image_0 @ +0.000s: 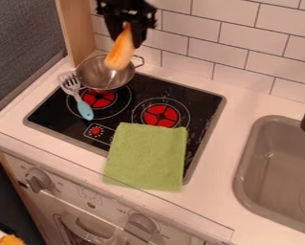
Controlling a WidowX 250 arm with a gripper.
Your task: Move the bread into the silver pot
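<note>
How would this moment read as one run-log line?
gripper: holding bread | bread: hanging over silver pot, not yet released | slotted utensil: beside pot | green cloth: over front of stove

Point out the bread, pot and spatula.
Bread [121, 49]: camera view, middle of its orange-tan side.
Pot [92, 74]: camera view, inner wall, left of the bread.
Spatula [85, 110]: camera view, blue handle.
</note>
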